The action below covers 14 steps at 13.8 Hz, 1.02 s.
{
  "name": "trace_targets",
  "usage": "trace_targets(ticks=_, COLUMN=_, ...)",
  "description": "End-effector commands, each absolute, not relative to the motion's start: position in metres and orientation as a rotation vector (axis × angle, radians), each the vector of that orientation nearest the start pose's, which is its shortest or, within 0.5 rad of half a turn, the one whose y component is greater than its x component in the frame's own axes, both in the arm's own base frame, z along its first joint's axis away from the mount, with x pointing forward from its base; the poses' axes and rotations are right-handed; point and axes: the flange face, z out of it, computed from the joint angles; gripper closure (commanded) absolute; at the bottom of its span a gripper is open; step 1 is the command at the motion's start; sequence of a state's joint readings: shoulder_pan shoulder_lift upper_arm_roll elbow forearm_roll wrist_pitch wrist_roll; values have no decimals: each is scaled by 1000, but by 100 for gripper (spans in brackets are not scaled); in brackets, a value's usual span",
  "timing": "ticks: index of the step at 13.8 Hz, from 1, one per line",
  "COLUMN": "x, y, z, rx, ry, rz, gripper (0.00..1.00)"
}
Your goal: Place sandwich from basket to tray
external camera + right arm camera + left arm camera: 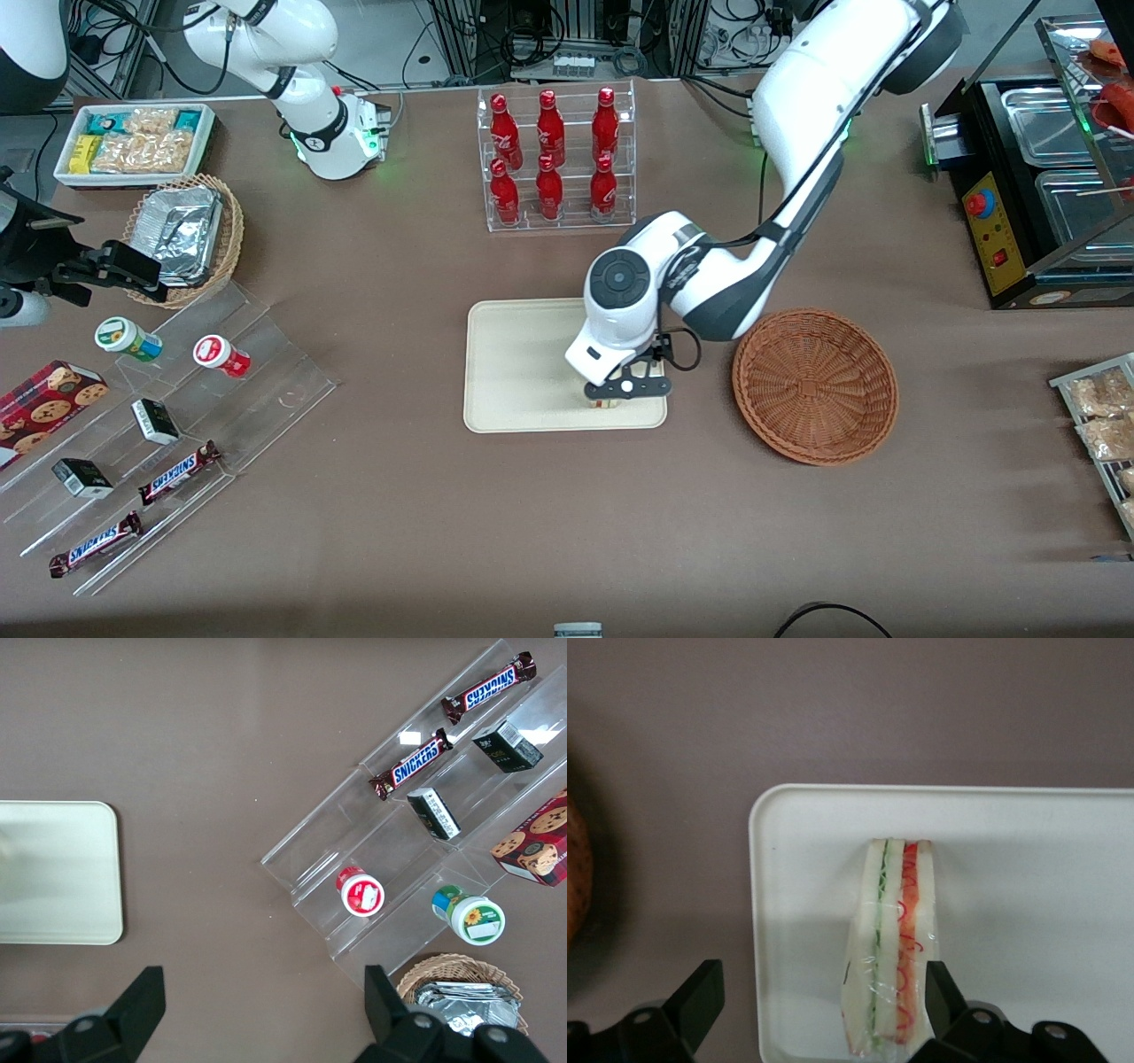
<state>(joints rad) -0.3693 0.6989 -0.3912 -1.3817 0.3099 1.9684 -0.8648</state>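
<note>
The sandwich (890, 939), a clear-wrapped white wedge with green and red-orange layers showing, stands on its edge on the cream tray (1028, 886) near one end. My left gripper (819, 983) is open above it. One finger (939, 992) is above the tray, and the other (700, 997) is well apart, past the tray's rim. In the front view the gripper (613, 397) hangs over the tray (514, 363), at the end nearest the brown wicker basket (815, 385). A sliver of the sandwich (605, 405) shows beneath it. The basket holds nothing.
A clear rack of red bottles (555, 159) stands farther from the front camera than the tray. Toward the parked arm's end are a stepped acrylic display (177, 425) with snack bars and cups, a small wicker basket (232, 237) of foil trays and a white snack bin (133, 142). A black warmer (1036, 186) stands toward the working arm's end.
</note>
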Motion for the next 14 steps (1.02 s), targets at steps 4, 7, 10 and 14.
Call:
trace_targets(ticks=4, x=599, y=-378, z=369, rx=-3079, ry=-259, rz=47, gripper=0)
trace_targets(ticks=7, x=604, y=-364, z=396, rx=-3092, ry=-303, rz=2, gripper=0)
trace_targets(ticks=10, x=629, y=-308, z=423, rx=-3107, ry=-297, rz=-21, gripper=0)
trace_targets(ticks=14, x=648, y=-232, z=454, rx=-3142, ry=-275, rz=45, gripper=0)
